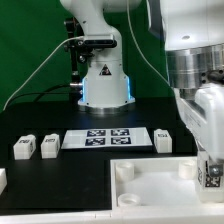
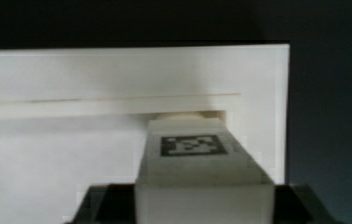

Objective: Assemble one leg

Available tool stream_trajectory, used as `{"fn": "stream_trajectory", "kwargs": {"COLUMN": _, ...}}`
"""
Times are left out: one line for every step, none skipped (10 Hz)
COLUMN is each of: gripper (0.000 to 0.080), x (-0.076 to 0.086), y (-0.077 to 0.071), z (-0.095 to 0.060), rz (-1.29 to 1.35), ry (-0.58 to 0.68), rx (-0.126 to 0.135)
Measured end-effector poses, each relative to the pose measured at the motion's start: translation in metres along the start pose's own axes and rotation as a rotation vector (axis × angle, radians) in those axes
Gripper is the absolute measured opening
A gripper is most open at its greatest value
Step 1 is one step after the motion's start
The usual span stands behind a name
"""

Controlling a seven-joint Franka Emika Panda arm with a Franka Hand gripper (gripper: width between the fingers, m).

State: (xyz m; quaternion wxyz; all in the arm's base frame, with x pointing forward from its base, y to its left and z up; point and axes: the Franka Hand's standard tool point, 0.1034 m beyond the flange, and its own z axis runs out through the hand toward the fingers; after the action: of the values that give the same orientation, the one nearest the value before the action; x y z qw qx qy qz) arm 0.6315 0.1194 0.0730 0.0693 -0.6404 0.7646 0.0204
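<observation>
In the wrist view my gripper (image 2: 199, 203) is shut on a leg (image 2: 192, 150), a white block with a black-and-white tag on its face. Its far end rests against the large white tabletop panel (image 2: 102, 70), near the panel's edge. In the exterior view the gripper (image 1: 208, 180) stands at the right over the panel's (image 1: 155, 190) right side, with the held leg's tag (image 1: 212, 177) showing. A corner socket (image 1: 185, 168) sits just beside it. The contact point under the leg is hidden.
Loose legs lie on the black table at the exterior view's left (image 1: 24, 148) (image 1: 48, 146) and behind the panel (image 1: 163, 138). The marker board (image 1: 110, 137) lies between them. The robot base (image 1: 103, 82) stands at the back. More sockets (image 1: 124, 170) sit on the panel.
</observation>
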Motion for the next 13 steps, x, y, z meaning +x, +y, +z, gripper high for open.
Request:
{"fn": "stream_trajectory", "kwargs": {"gripper": 0.0297, "x": 0.001, "y": 0.0, "z": 0.0, "rz": 0.072, "ry": -0.017, "rx": -0.003}}
{"fn": "stream_trajectory", "kwargs": {"gripper": 0.0297, "x": 0.001, "y": 0.0, "z": 0.0, "rz": 0.157, "ry": -0.022, "rx": -0.004}}
{"fn": "stream_trajectory", "kwargs": {"gripper": 0.0297, "x": 0.001, "y": 0.0, "z": 0.0, "rz": 0.158, "ry": -0.021, "rx": -0.004}}
{"fn": "stream_trajectory", "kwargs": {"gripper": 0.0364, "x": 0.001, "y": 0.0, "z": 0.001, "rz": 0.156, "ry": -0.02, "rx": -0.005}}
{"fn": "stream_trajectory", "kwargs": {"gripper": 0.0527, "x": 0.001, "y": 0.0, "z": 0.001, "rz": 0.155, "ry": -0.02, "rx": -0.005}}
{"fn": "stream_trajectory", "kwargs": {"gripper": 0.0527, "x": 0.001, "y": 0.0, "z": 0.001, "rz": 0.155, "ry": -0.02, "rx": -0.005}}
{"fn": "stream_trajectory", "kwargs": {"gripper": 0.0624, "x": 0.001, "y": 0.001, "z": 0.001, "rz": 0.155, "ry": -0.02, "rx": -0.005}}
{"fn": "stream_trajectory", "kwargs": {"gripper": 0.0643, "x": 0.001, "y": 0.001, "z": 0.001, "rz": 0.152, "ry": -0.02, "rx": -0.005}}
{"fn": "stream_trajectory", "kwargs": {"gripper": 0.0643, "x": 0.001, "y": 0.0, "z": 0.0, "rz": 0.074, "ry": -0.022, "rx": 0.002}}
{"fn": "stream_trajectory", "kwargs": {"gripper": 0.0648, "x": 0.001, "y": -0.002, "z": -0.001, "rz": -0.002, "ry": -0.028, "rx": 0.023}}
{"fn": "stream_trajectory", "kwargs": {"gripper": 0.0648, "x": 0.0, "y": -0.001, "z": -0.008, "rz": -0.031, "ry": -0.034, "rx": 0.037}}
{"fn": "stream_trajectory", "kwargs": {"gripper": 0.0649, "x": -0.002, "y": 0.0, "z": -0.023, "rz": -0.161, "ry": -0.041, "rx": 0.053}}
{"fn": "stream_trajectory", "kwargs": {"gripper": 0.0649, "x": -0.005, "y": 0.0, "z": -0.039, "rz": -0.242, "ry": -0.05, "rx": 0.063}}
